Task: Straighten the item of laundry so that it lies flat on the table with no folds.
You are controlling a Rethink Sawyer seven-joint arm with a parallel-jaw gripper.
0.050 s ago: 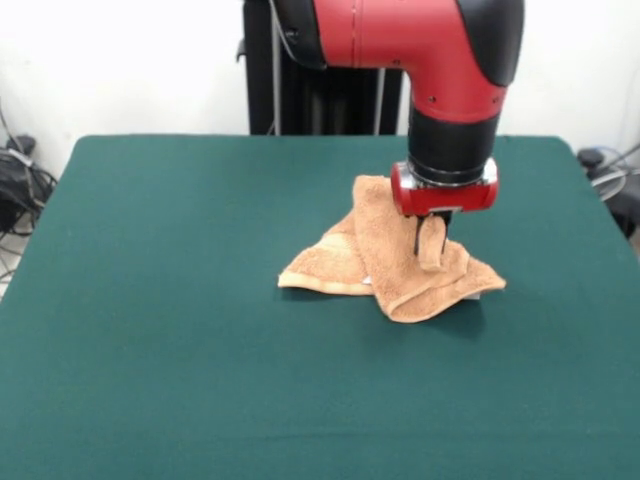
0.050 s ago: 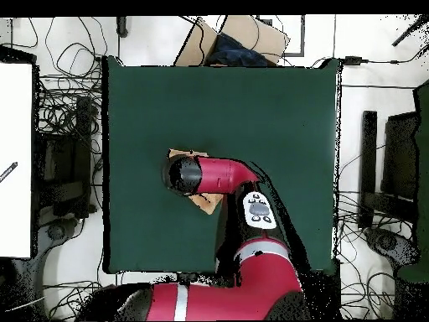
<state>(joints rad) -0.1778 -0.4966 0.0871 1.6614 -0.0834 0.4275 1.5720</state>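
Observation:
The item of laundry [image 1: 395,265] is a tan terry towel lying crumpled and folded over itself, right of the middle of the green table [image 1: 150,300]. My gripper [image 1: 430,248] comes straight down onto the towel's upper right part and is shut on a raised tuck of the cloth, which stands up between the fingers. A white tag peeks out under the towel's right corner [image 1: 478,293]. In the overhead view the arm's wrist covers most of the towel; only tan corners [image 2: 204,201] show beside it, on the table [image 2: 268,109].
Cables and dark equipment [image 1: 18,185] lie off the table's left edge, with more cables [image 1: 610,170] off the right. In the overhead view a cardboard box [image 2: 243,38] sits past the far edge and a white board [image 2: 17,159] at the left.

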